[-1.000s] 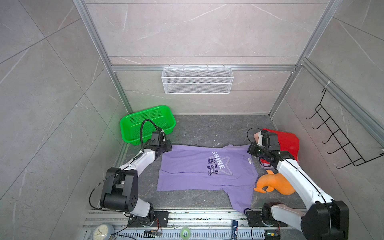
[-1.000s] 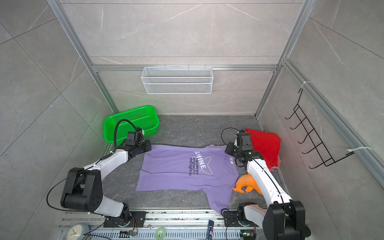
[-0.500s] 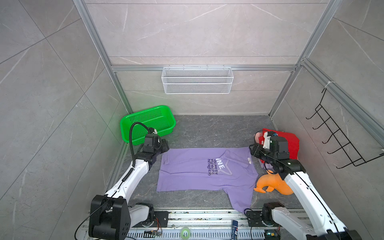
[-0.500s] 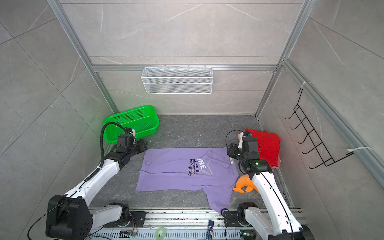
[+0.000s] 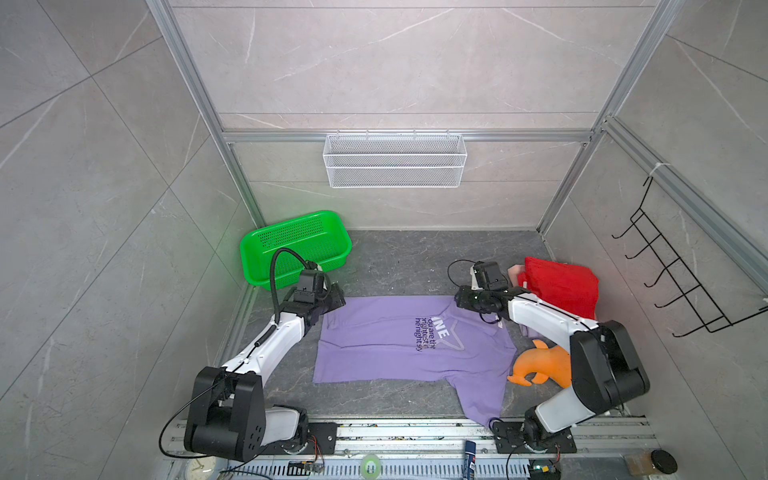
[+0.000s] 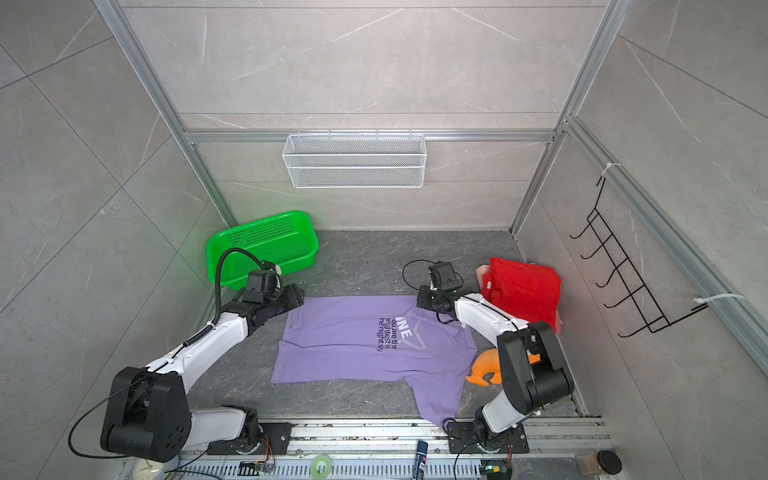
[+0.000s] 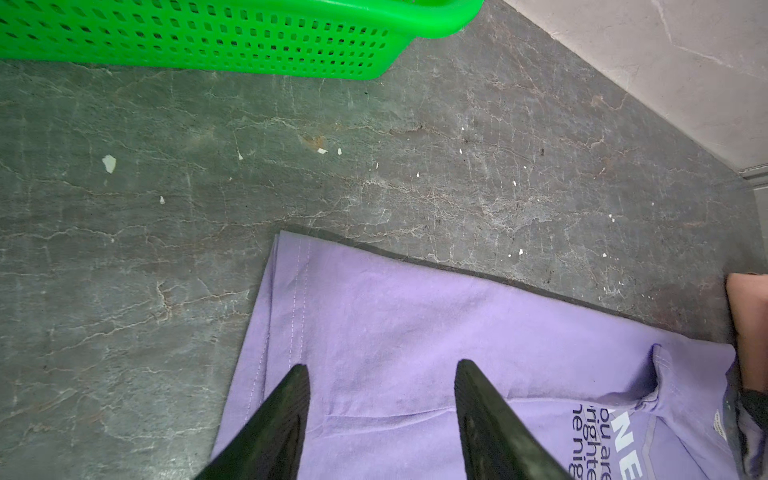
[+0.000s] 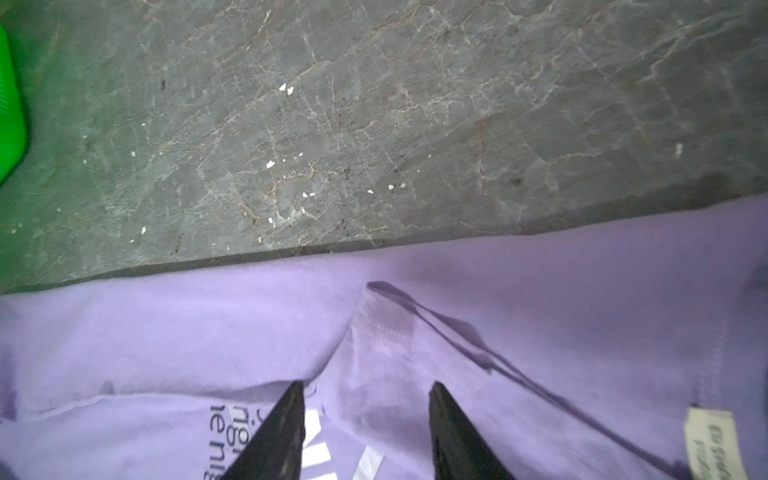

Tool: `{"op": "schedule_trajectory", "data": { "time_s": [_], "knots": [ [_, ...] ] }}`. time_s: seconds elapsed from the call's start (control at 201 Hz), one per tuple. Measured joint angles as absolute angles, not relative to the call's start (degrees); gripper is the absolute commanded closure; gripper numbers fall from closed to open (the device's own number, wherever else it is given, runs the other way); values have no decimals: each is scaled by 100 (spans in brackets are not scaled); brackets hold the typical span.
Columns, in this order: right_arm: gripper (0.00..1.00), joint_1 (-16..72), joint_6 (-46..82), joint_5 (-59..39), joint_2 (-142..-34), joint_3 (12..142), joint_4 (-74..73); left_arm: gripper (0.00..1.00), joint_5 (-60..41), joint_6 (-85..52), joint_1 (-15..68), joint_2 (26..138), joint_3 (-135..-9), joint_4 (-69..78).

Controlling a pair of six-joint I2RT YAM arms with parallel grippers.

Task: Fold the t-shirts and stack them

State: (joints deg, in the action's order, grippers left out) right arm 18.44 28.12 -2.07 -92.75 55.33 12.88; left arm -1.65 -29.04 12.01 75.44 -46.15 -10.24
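A lavender t-shirt [image 5: 374, 349] [image 6: 340, 349] lies spread on the dark floor, with its far edge folded over part of the white and dark print. My left gripper [image 5: 338, 301] [image 6: 300, 300] hovers open over the shirt's far left corner [image 7: 299, 266]; nothing sits between its fingers [image 7: 291, 399]. Open too, my right gripper [image 5: 459, 300] [image 6: 419, 302] hangs over the fold near the collar [image 8: 382, 328], with bare cloth between its fingers [image 8: 286, 415]. A folded red t-shirt [image 5: 561, 286] [image 6: 521, 286] lies on a pink one [image 5: 515, 272] at the right.
An orange plush toy [image 5: 540, 365] [image 6: 482, 370] lies by the shirt's near right sleeve. A green perforated basket [image 5: 345, 245] [image 6: 311, 245] [image 7: 208, 41] stands at the back left, close to my left wrist. A white wire basket [image 5: 395, 162] and a black hook rack [image 5: 673, 286] hang on the walls.
Both grippers were shut on the shirt's far edge; they laid it over toward the front and opened. The print is now partly covered. My right gripper has since shifted left along the fold.
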Motion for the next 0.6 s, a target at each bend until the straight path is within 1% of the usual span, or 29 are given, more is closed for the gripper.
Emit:
{"op": "schedule_trajectory", "data": {
  "time_s": [0.279, 0.353, 0.413, 0.478, 0.543, 0.597],
  "knots": [
    [51, 1905, 2941, 89, -10184, 5754, 1026, 41, -163, -2906, 1201, 7535, -4615, -1028],
    [54, 1962, 2943, 95, -10302, 5793, 993, 41, -163, -2906, 1201, 7535, -4615, -1026],
    [62, 2001, 2958, 139, -10370, 5841, 993, 41, -165, -2906, 1201, 7535, -4615, -1026],
    [80, 2029, 2952, 167, -10385, 5883, 1000, 41, -163, -2906, 1201, 7535, -4615, -1026],
    [90, 2064, 2978, 198, -10385, 5920, 1007, 41, -158, -2906, 1201, 7529, -4593, -1024],
    [97, 2097, 3048, 242, -10385, 5940, 1017, 41, -158, -2906, 1201, 7520, -4558, -1024]
  ]
}}
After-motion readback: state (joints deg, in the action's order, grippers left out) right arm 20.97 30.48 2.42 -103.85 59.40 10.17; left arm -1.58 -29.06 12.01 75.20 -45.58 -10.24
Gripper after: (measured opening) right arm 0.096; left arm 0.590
